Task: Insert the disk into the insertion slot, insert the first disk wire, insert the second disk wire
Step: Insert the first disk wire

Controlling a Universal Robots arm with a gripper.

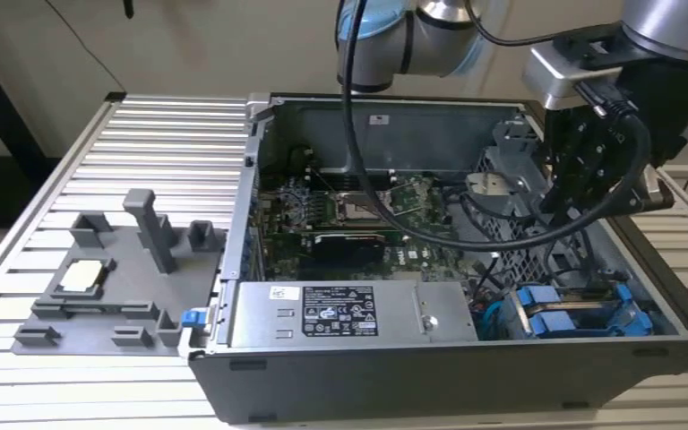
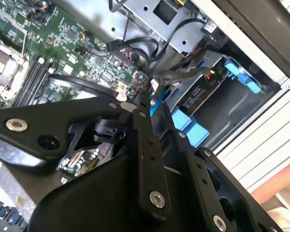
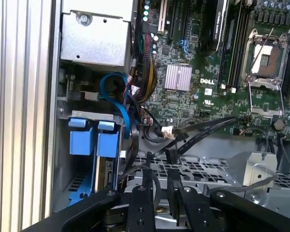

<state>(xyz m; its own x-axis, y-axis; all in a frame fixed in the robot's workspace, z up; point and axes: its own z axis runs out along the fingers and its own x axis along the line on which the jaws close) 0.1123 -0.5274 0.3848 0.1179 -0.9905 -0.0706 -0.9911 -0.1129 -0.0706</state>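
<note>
Ext view: gripper [image 1: 571,197] above drive cage [image 1: 523,215]; open or closed, can't tell. In insertion slot [image 2: 234,104] sits disk [image 1: 583,315], long axis across, blue tabs [image 3: 94,142] toward exterior view's left. First wrist view adds its thin edge.

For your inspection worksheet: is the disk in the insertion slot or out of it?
In: the disk sits inside the insertion slot, its blue carrier between the bay's walls.

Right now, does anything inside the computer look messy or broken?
Nothing looks broken or spilled. The odd bit is a loose black wire lying slantwise across the edge of the green board. Its plug end seems to hang free, joined to nothing, so it looks unfinished rather than damaged.
</note>
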